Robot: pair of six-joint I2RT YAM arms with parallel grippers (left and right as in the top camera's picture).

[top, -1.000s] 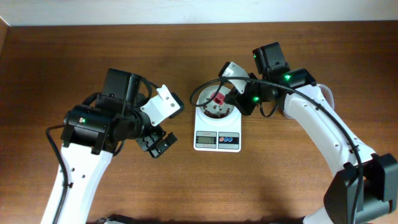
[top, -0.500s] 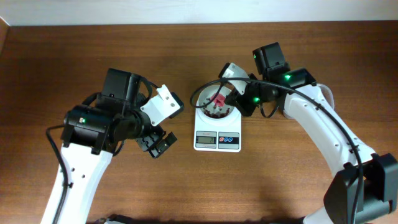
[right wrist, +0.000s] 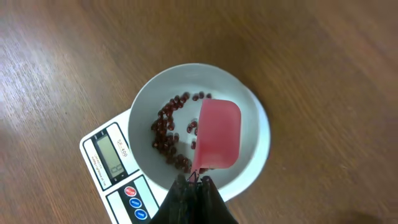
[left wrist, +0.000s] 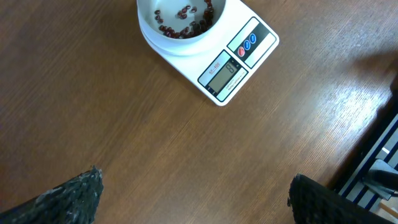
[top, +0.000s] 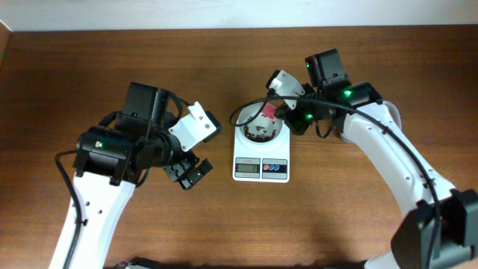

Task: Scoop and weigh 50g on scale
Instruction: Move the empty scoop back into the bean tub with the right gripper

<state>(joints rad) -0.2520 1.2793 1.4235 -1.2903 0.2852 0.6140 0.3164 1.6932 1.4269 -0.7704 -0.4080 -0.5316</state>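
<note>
Table (top: 224,60): brown wood grain, with a pale strip along its far edge.
My left gripper (top: 190,173): spread wide and empty, just left of the scale.
My right gripper (right wrist: 194,183): clenched on the scoop's handle.
Scale (top: 260,168): mid-table; its long axis runs far to near, with the bowl (right wrist: 249,130) far and the display near.
Scoop (right wrist: 217,134): pink, over the bowl.
Beans (right wrist: 166,134): scattered in the bowl.

Light falls bright and even from above onto the table (top: 224,217), and only soft, short shadows lie on the wood beneath me. Through my left wrist camera a pale sheen runs across the grain at the right. My left fingertips (left wrist: 68,196) are dark and blurred in the bottom corners, while the scale (left wrist: 225,68) is sharp. On my right, the pink scoop (right wrist: 217,134) is crisp and my right fingers (right wrist: 194,202) are a black, out-of-focus wedge. The bowl (right wrist: 252,112) carries a faint inner shadow.
</note>
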